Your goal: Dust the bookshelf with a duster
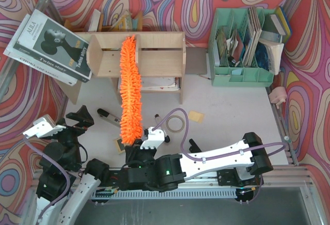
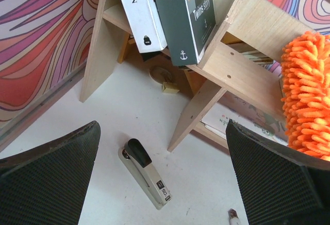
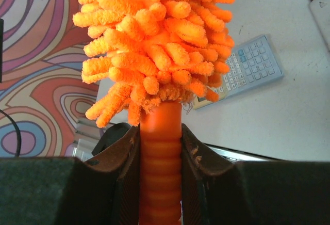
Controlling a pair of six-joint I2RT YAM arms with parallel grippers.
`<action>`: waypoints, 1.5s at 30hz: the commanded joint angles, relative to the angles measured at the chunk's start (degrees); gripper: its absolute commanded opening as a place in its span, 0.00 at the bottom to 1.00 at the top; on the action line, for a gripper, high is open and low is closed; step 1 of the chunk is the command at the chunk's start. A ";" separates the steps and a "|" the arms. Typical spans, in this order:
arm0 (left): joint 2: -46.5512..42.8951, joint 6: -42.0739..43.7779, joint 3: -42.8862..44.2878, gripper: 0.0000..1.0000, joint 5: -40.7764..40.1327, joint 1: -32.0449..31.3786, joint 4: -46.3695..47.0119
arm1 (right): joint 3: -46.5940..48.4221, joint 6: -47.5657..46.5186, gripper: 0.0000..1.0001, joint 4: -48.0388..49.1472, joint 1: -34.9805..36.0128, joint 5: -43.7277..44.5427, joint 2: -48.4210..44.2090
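The duster (image 1: pixel 129 88) lies with its long axis running almost straight away from the arms, from the near part of the table (image 1: pixel 232 127) out to the bookshelf (image 1: pixel 160 54). Its handle end is nearest the bases and its shaggy orange head points to the far side, leaning only slightly to the left toward the tip. The tip sits on top of the bookshelf near its far edge, left of the middle. The rest of the head crosses the top board and the front edge, then runs back to the right tool, well above the table.

The right tool (image 3: pixel 161 153) is clamped on the ribbed orange handle just below the head, with 1 finger on each side of it. In the right wrist view the head rises straight up from between the fingers, and a calculator (image 3: pixel 247 70) lies on the table behind it.

The left tool (image 1: pixel 78 119) hangs to the left of the duster, its 2 fingers spread wide and holding nothing. Its wrist view looks at the left end of the bookshelf, where a stack of books (image 2: pixel 170 13) leans against the wood, and a stapler (image 2: pixel 147 178) lies on the table below. The orange head shows at the right edge of that view.

A mint-green file organiser (image 1: pixel 240 75) stands to the right of the bookshelf, apart from it, and a tape roll (image 1: pixel 175 123) lies on the table near the right tool.
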 commanded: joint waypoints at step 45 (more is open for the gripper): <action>0.92 -0.02 -0.41 0.98 1.38 0.38 0.93 | -4.21 -15.95 0.00 17.65 -5.12 -5.50 -2.17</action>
